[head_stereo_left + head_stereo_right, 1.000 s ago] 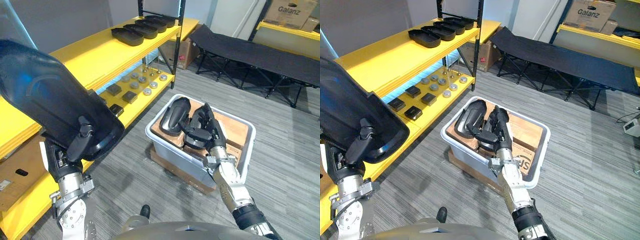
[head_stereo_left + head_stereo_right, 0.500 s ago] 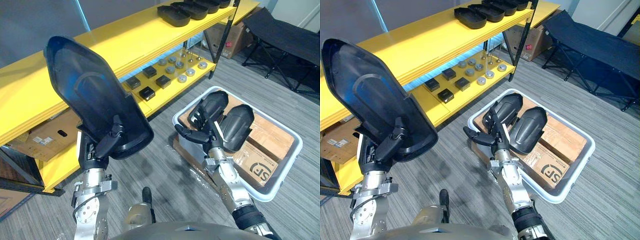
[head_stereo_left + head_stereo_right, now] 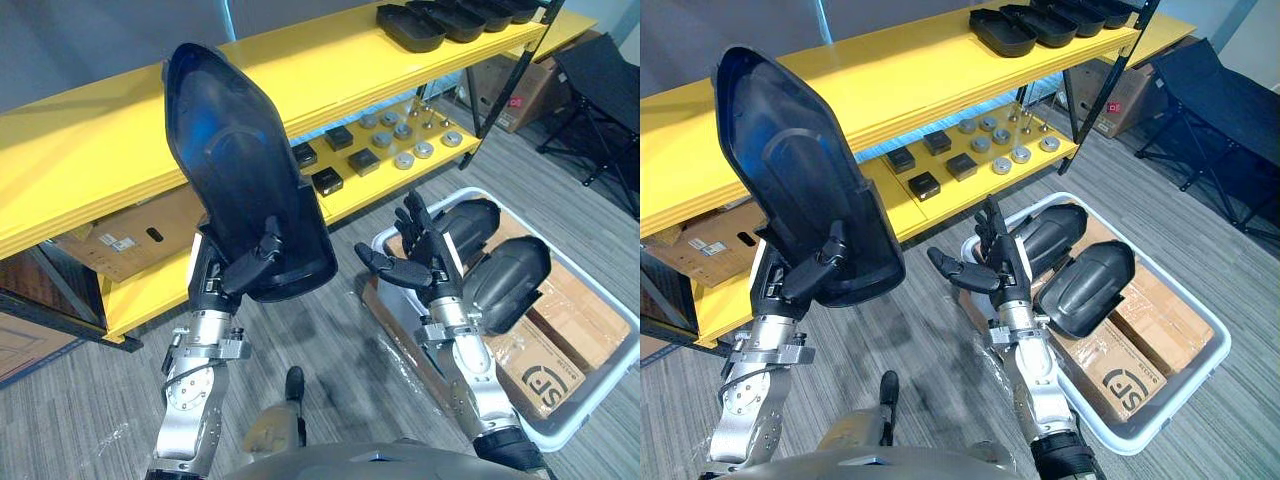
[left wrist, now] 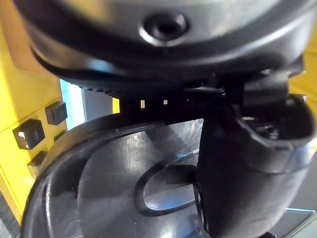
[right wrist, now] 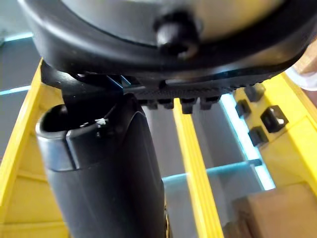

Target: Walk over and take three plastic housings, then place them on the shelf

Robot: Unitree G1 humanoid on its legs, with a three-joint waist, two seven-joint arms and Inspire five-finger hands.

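My left hand (image 3: 232, 285) is shut on a large black plastic housing (image 3: 245, 180), held upright with its hollow side toward me, in front of the yellow shelf (image 3: 110, 135). The left wrist view looks into that hollow (image 4: 119, 183), with the thumb (image 4: 242, 168) curled over the rim. My right hand (image 3: 420, 258) hangs open with fingers spread, holding nothing, at the near-left corner of the white bin (image 3: 1160, 432). Two more black housings (image 3: 470, 218) (image 3: 512, 275) lie in the bin just behind it.
Several black housings (image 3: 1040, 18) lie in a row at the top shelf's far end. Its lower board carries small black blocks and metal discs (image 3: 372, 152). A cardboard box (image 3: 120, 238) sits under the shelf; flat cartons (image 3: 545, 355) line the bin. A folding cot (image 3: 1230, 95) stands far right.
The whole view has swung toward the shelf, so the camera moved. The held housing now stands closer before the top shelf. My right hand has come off the bin's housings, empty.
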